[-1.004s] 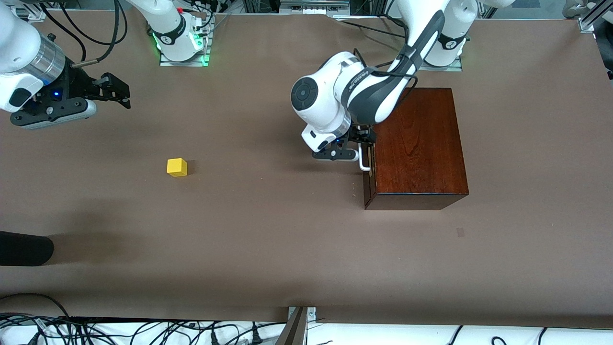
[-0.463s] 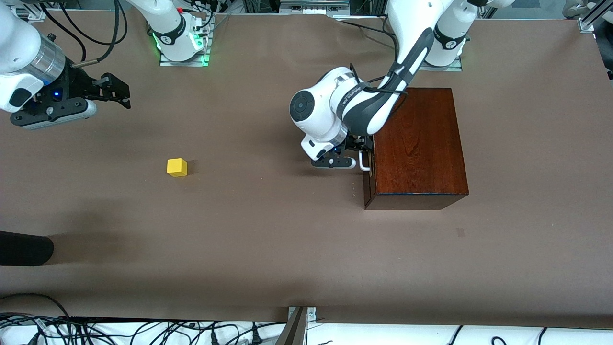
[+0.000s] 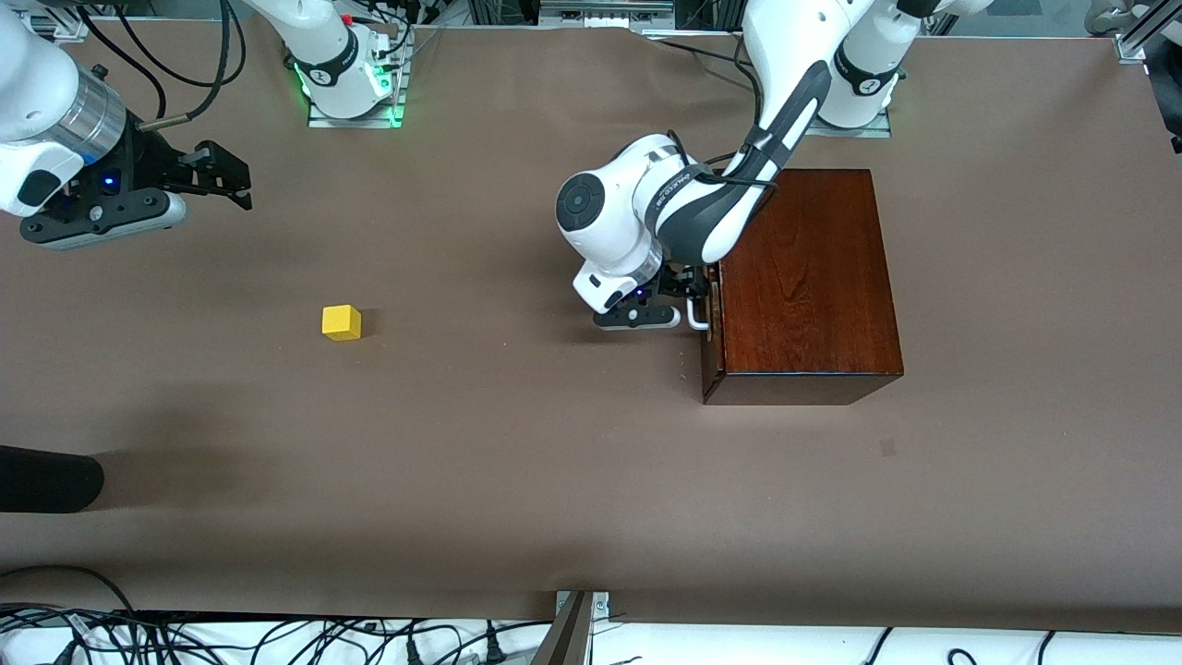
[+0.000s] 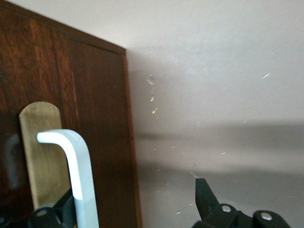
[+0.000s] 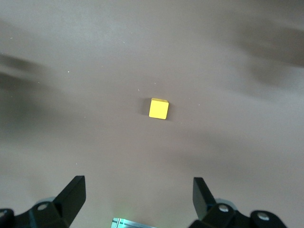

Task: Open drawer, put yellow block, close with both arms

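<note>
Left gripper point(image 3: 694, 294) dropped onto the handle point(image 3: 702, 314), fingers wide, straddling it.
Drawer point(image 3: 709, 323) just starting to open, block point(image 3: 341, 322) untouched; right gripper point(image 3: 226, 175) waits, wide.

Glossy dark wooden box point(image 3: 808, 277); smooth white handle point(image 4: 71, 175); matt brown table point(image 3: 554, 462) covering; matt yellow block point(image 3: 341, 322).

Wooden box point(image 3: 808, 277) sits on the tabletop point(image 3: 554, 462) toward the left arm's end; left claw point(image 3: 688, 294) at the drawer point(image 4: 71, 118) handle point(image 4: 76, 175) in front of it; yellow block point(image 3: 341, 322) well apart, toward the right arm's end
</note>
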Controlling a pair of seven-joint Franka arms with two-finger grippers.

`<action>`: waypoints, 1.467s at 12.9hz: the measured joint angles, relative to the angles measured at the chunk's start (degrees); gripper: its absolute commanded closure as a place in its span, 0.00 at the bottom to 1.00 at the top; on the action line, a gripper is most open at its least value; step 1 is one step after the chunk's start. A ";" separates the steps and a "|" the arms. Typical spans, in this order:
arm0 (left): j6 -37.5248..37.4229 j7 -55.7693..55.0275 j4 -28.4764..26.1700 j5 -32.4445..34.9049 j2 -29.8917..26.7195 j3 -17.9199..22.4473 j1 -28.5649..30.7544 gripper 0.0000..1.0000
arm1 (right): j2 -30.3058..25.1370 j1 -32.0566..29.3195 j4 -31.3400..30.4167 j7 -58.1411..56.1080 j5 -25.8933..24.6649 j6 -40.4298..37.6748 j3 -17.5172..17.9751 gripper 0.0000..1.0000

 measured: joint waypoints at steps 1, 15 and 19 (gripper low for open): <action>1.13 -0.29 0.01 -1.30 0.00 -0.09 -0.03 0.00 | 0.00 0.00 0.00 0.00 0.00 0.00 0.00 0.00; 9.30 -0.74 2.42 -6.57 0.42 0.46 -2.28 0.00 | 4.36 -0.06 1.36 -0.47 0.00 3.67 -0.42 0.00; 9.28 -0.88 2.63 -6.57 0.55 0.46 -2.31 0.00 | 9.88 -0.18 1.37 -3.52 -0.01 4.45 -0.67 0.00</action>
